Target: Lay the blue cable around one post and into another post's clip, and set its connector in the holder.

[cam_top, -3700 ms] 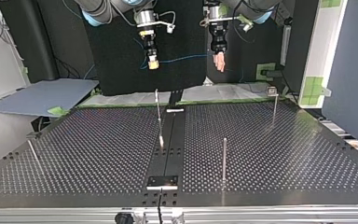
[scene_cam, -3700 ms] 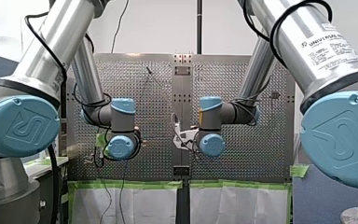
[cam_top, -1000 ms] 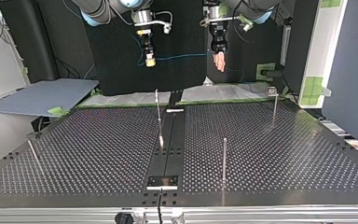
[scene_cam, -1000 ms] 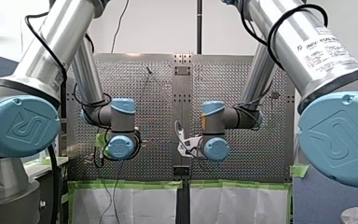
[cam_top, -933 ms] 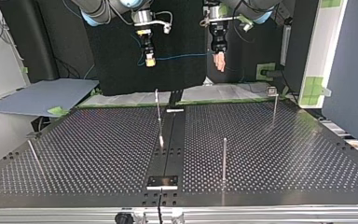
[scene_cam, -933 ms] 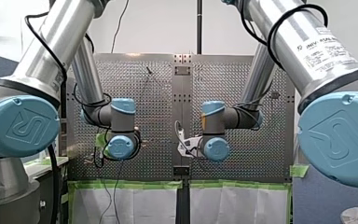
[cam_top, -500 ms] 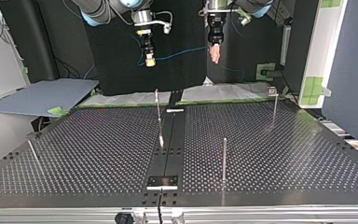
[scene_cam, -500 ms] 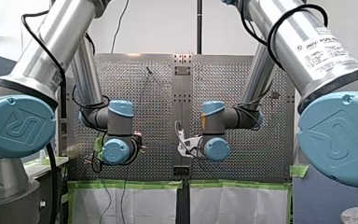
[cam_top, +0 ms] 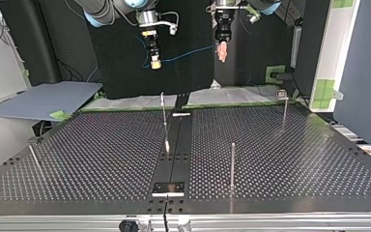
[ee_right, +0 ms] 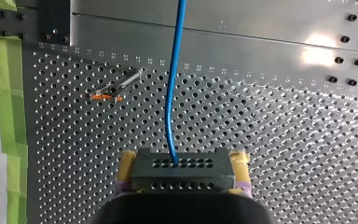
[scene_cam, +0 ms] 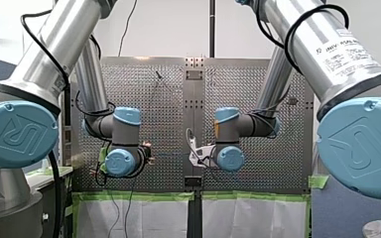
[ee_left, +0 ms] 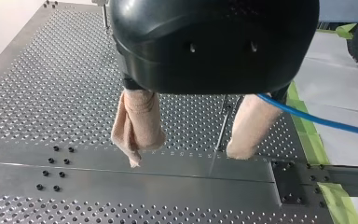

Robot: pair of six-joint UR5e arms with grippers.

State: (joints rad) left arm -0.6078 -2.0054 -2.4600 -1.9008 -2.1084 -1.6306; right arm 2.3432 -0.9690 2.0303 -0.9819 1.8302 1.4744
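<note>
The perforated table (cam_top: 270, 159) is seen in the top view with a nearer post (cam_top: 232, 164) standing at about four o'clock of the middle post (cam_top: 164, 116). My right tool (ee_right: 183, 161) is closed by its yellow pads on the black connector (ee_right: 182, 170), from which the blue cable (ee_right: 170, 93) is led straight ahead. In the top view the cable is strung toward two o'clock to my left tool (ee_left: 184, 156), whose beige fingers (ee_left: 137, 121) are spread well apart, gripping nothing, with the cable passed beside one finger.
</note>
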